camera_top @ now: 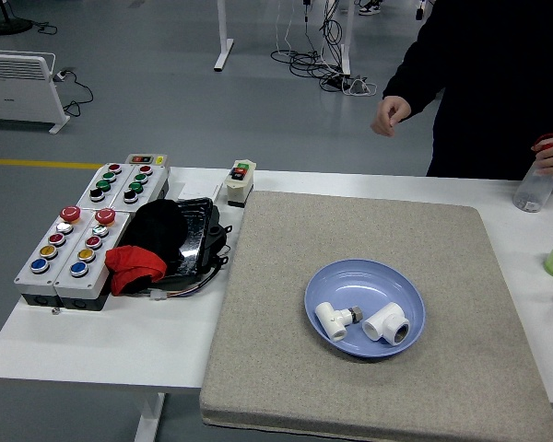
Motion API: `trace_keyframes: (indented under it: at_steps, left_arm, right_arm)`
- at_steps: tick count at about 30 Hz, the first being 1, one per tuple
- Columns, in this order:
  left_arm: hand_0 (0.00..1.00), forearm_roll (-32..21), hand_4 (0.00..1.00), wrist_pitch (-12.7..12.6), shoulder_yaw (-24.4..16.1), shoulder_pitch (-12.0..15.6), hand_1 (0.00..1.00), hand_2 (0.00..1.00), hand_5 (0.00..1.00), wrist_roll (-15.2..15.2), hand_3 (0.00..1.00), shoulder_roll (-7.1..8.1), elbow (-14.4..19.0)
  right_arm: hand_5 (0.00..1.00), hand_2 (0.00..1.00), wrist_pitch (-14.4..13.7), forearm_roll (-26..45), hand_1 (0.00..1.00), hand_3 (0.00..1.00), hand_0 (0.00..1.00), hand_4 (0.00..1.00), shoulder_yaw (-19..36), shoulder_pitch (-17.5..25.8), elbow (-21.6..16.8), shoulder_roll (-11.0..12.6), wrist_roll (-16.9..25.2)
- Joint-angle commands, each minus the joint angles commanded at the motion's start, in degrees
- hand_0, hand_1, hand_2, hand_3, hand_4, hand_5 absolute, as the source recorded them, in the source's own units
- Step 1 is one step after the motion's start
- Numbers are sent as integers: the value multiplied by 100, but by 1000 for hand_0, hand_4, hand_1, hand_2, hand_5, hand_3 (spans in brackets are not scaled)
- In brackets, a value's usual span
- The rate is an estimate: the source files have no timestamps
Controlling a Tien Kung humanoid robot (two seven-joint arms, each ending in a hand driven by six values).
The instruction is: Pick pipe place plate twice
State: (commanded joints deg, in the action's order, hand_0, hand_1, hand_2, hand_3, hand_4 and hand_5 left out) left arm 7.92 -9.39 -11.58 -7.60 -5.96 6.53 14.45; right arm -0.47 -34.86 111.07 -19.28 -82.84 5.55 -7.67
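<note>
Plate [364,276]: smooth blue plastic with a soft sheen; two pipe fittings [362,321] in it, glossy white plastic, one with a dull metal insert. Mat [369,230]: coarse, matt grey felt-like cloth, on a smooth white table [101,341]. Button boxes [83,230]: matt grey plastic with glossy coloured buttons; beside them black and red cloth [143,244] on a shiny black tray [198,230]; clear plastic bottle [535,189] in a person's hand.

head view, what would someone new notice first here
The blue plate on the grey mat, holding two white pipe fittings side by side. Left of the mat sit the button boxes. A person stands at the far right, one hand on a bottle.
</note>
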Motion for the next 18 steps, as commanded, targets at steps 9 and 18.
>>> trace_keyframes:
  at_steps: [9,18]
  left_arm:
    - [626,119,202,9,-68,38,589,525,998,-57,576,-3,-1]
    - [624,152,202,2,-85,60,591,524,998,-57,576,-5,0]
  right_arm:
    - [507,911,2,11,819,884,853,570,-8,91,-22,-15,11]
    - [529,906,-19,162,817,880,853,568,-58,161,-38,-35,-12]
